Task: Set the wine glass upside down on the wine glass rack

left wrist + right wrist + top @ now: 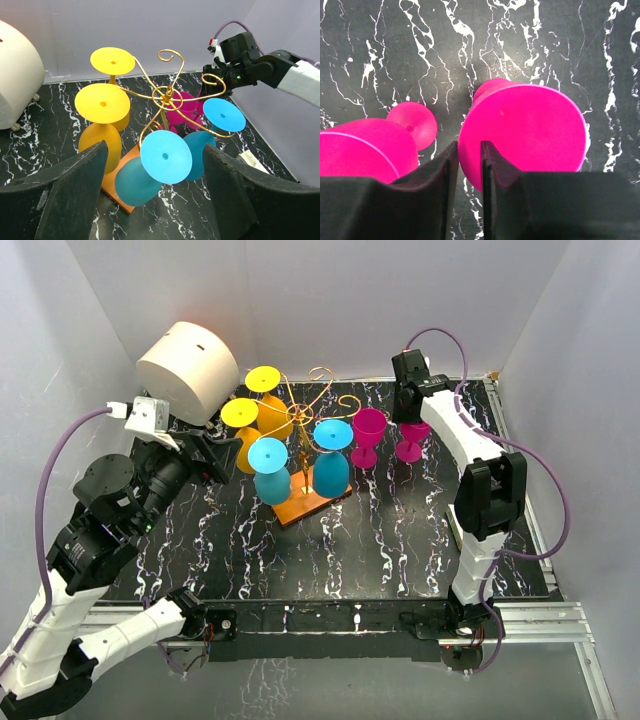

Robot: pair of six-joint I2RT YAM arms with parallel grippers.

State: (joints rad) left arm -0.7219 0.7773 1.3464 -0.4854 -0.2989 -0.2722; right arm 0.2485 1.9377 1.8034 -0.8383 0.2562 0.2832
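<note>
The wine glass rack (312, 405) is gold wire on an orange-brown base (305, 508) at the table's middle; in the left wrist view its scroll arms (167, 95) show. Two yellow glasses (240, 412) and two blue glasses (268, 455) hang on it upside down. A magenta glass (368, 432) stands right of the rack. My right gripper (408, 415) is over a second magenta glass (412, 440); in the right wrist view its narrow jaws (469, 144) pinch that glass's edge (525, 132). My left gripper (155, 147) is open and empty, facing the rack from the left.
A large white cylinder (188, 370) sits at the back left, beside my left arm. The other magenta glass (370, 145) is just left of my right fingers. A small white item (252, 161) lies near the table's right edge. Walls enclose the table.
</note>
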